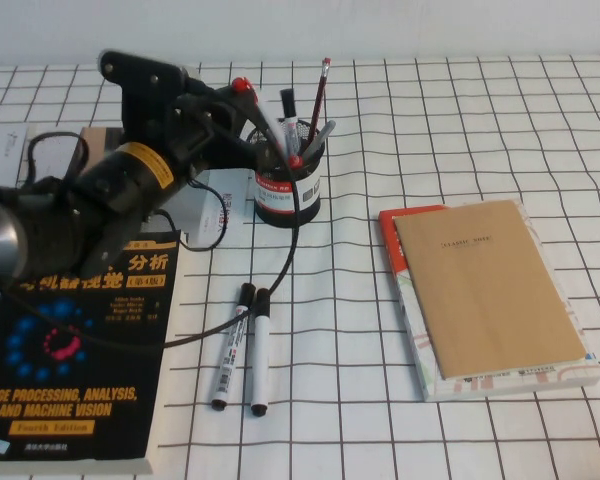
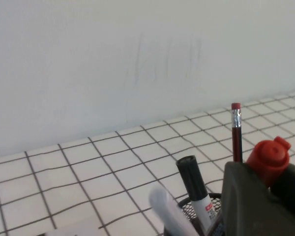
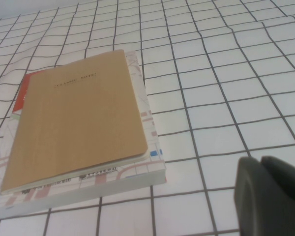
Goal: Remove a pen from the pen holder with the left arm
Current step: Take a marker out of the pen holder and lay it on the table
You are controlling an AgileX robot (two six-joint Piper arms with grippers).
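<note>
A black mesh pen holder (image 1: 288, 195) stands at the back middle of the table. It holds a black-capped marker (image 1: 288, 103), a red pencil (image 1: 322, 90) and a grey pen. My left gripper (image 1: 265, 125) is over the holder's left side, shut on a red-capped pen (image 1: 244, 86) that leans left, its lower end out of sight. In the left wrist view the red cap (image 2: 268, 156) sits between the dark fingers (image 2: 250, 201), beside the black-capped marker (image 2: 189, 174) and the pencil (image 2: 236, 132). My right gripper (image 3: 268, 196) hovers shut over bare tablecloth.
Two black-capped markers (image 1: 230, 345) (image 1: 261, 350) lie side by side in front of the holder. A large dark textbook (image 1: 70, 380) lies at the left under the left arm. A tan notebook (image 1: 485, 290) on stacked books lies at the right.
</note>
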